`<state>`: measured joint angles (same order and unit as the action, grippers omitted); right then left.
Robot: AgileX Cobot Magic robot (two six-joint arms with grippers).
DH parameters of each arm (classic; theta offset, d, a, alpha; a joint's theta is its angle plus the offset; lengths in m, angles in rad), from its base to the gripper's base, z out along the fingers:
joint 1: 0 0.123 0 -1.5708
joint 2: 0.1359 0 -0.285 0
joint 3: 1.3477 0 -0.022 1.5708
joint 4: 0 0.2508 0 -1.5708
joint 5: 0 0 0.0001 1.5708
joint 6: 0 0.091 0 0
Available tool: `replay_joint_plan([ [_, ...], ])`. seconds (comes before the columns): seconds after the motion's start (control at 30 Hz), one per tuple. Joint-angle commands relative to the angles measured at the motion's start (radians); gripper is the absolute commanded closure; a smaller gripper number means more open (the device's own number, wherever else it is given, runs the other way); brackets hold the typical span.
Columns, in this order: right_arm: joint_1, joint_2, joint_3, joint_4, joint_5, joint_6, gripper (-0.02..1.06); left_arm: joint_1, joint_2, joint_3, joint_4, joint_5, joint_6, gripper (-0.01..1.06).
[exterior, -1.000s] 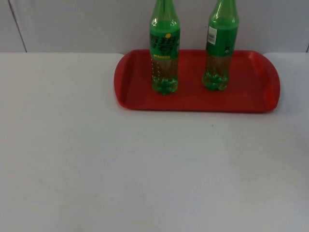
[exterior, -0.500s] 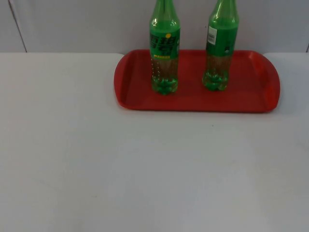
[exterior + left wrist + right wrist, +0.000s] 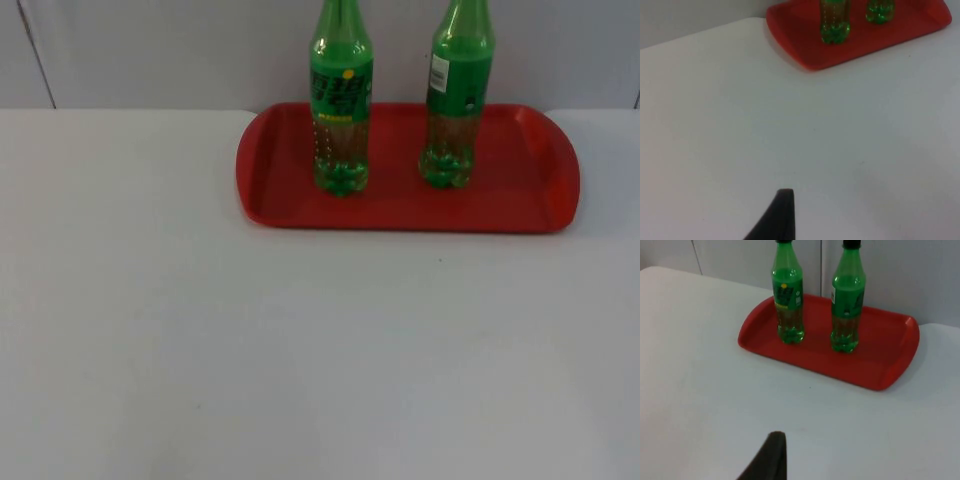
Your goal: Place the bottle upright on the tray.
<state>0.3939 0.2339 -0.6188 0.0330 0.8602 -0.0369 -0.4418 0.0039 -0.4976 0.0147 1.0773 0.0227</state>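
tray [image 3: 520, 205]: red, far side of tabletop [image 3: 200, 330] | left bottle [image 3: 341, 100], right bottle [image 3: 458, 95]: both upright on tray, apart | left claw [image 3: 777, 220], right claw [image 3: 767, 460]: over bare tabletop, finger spread cannot be told

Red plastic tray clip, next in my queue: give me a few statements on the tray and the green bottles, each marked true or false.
1. Two green plastic bottles, one at the left and one at the right, stand upright on the red plastic tray. True.
2. One bottle lies on its side on the white table top. False: both stand on the tray.
3. The left bottle carries a yellow-marked label. True.
4. A claw grips the right bottle. False: nothing touches either bottle.
5. The tray sits at the table's near edge. False: it lies by the grey partition wall.
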Motion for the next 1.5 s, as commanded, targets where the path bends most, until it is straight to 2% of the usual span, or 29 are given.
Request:
replay_joint_plan([
  [0.0,0.0,-0.067,0.003,-0.005,0.067,-0.005,-0.01,0.001,-0.004,0.004,0.001,-0.002,-0.001,0.04],
  [0.27,0.0,-0.228,0.003,-0.013,0.157,-0.005,-0.01,0.001,-0.004,0.004,0.001,-0.002,-0.001,0.04],
  [0.5,0.0,-0.234,0.037,-0.049,0.248,-0.001,-0.01,0.001,-0.004,0.004,0.001,-0.002,-0.001,0.04],
  [0.73,0.0,-0.234,0.103,-0.021,0.22,-0.001,-0.01,0.001,-0.004,0.004,0.001,-0.002,-0.001,0.04],
  [1.47,0.0,-0.234,0.103,-0.026,0.22,0.007,-0.01,0.001,-0.004,0.004,0.001,-0.002,-0.001,0.04],
])
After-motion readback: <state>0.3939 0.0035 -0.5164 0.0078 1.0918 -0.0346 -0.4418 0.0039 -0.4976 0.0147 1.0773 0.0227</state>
